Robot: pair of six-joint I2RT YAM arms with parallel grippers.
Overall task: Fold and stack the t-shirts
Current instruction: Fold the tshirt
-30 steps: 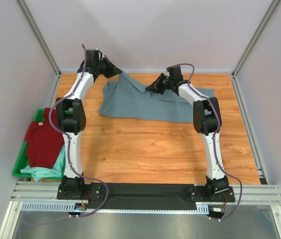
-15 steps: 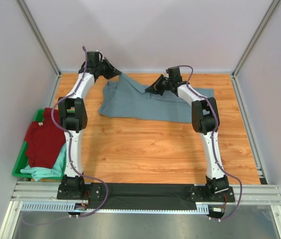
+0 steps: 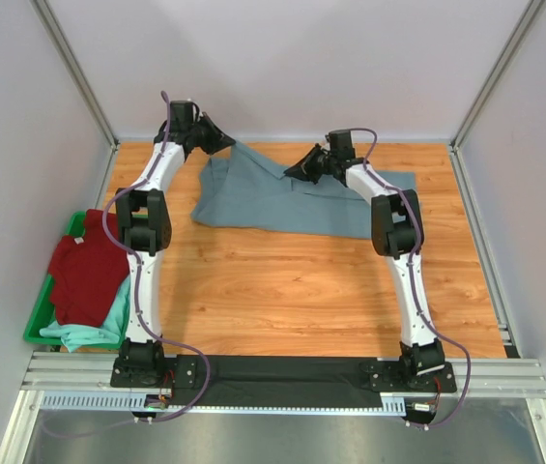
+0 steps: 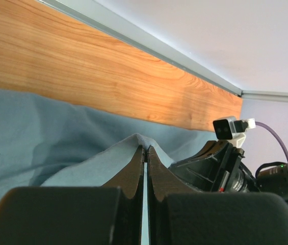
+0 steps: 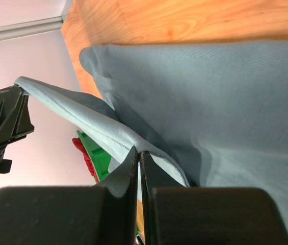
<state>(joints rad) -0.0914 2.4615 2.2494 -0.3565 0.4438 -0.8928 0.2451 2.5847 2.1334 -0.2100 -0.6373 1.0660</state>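
Observation:
The large slate grey-blue t-shirt (image 3: 282, 198) lies spread at the back of the table. My left gripper (image 3: 230, 143) is shut on its far left edge and holds it raised; the pinched cloth (image 4: 108, 158) shows in the left wrist view around the gripper (image 4: 145, 148). My right gripper (image 3: 292, 171) is shut on the same edge near the shirt's middle; its wrist view shows the gripper (image 5: 139, 152) on the hem (image 5: 98, 130). The edge hangs taut between both. The dark red t-shirt (image 3: 84, 271) lies on the mint-green t-shirt (image 3: 89, 333) at the left.
The green plastic bin (image 3: 48, 295) holding the red and mint shirts sits off the table's left edge. White walls and metal frame posts (image 3: 74, 68) enclose the table (image 3: 282, 290). The arm bases stand on a black mat (image 3: 282, 377) at the near edge.
Both grippers have sunk slightly toward the table with the shirt edge held. The shirt's lie has barely changed.

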